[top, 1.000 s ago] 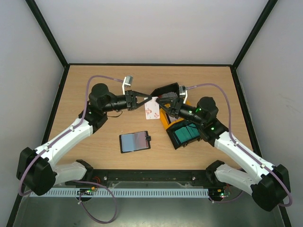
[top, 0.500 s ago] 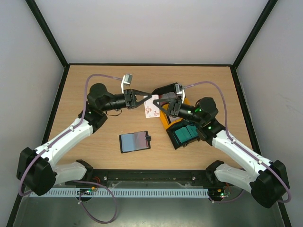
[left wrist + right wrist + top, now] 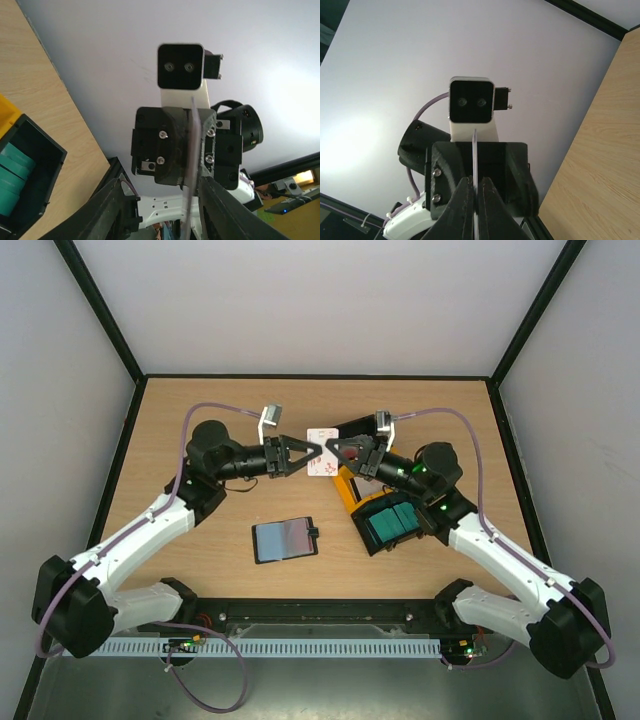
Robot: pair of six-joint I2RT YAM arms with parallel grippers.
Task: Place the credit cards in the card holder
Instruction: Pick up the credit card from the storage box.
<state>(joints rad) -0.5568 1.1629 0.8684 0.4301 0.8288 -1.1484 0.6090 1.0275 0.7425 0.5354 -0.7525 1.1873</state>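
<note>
Right fingers (image 3: 461, 212) pressed together on a thin credit card (image 3: 475, 150), edge-on in the right wrist view, no more than a pale sliver rising from the pinch. Left fingers (image 3: 107, 212) spread apart, one to each side of that same card, again seen only as a thin, slightly translucent edge in the left wrist view.

Only in the top external view: the card's flat face, white plastic with red markings, held roughly level in the air between the two sets of fingers, tip to tip above the surface (image 3: 440, 405) of pale wood grain. Also only there, toward the arm bases from both sets of fingers and well apart from them, the card holder (image 3: 285, 539): lying opened flat, black leather-like border, smooth greyish inside, small tab on the side toward the bins.

Just below the right fingers, a yellow bin (image 3: 346, 495); touching it, a black bin (image 3: 359, 530), rectangular and hard-walled, with teal cards (image 3: 393, 522) inside. Same black bin and teal stack at the left edge of the left wrist view, with a yellow corner; none of these in the right wrist view.
</note>
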